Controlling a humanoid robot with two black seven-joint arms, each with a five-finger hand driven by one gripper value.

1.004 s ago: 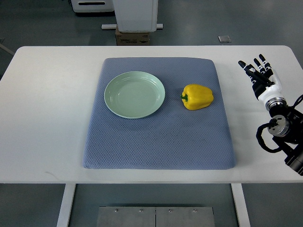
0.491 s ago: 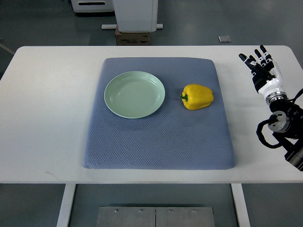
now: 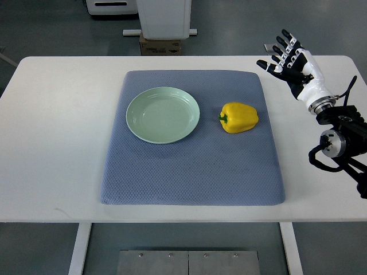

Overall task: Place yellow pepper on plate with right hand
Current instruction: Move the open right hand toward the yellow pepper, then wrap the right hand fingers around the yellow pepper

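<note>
A yellow pepper with a green stem lies on its side on the right part of a blue-grey mat. A pale green plate sits empty on the mat to the pepper's left. My right hand is raised over the table's far right, fingers spread and holding nothing. It is up and to the right of the pepper, well apart from it. The left arm does not show.
The mat lies on a white table. Beyond the far table edge stand a white machine base and a cardboard box. A small grey floor plate lies near my hand.
My right hand has moved up and to the left, from the table's right edge toward the mat's far right corner, and turned its fingers leftward. The pepper and plate have not moved.
</note>
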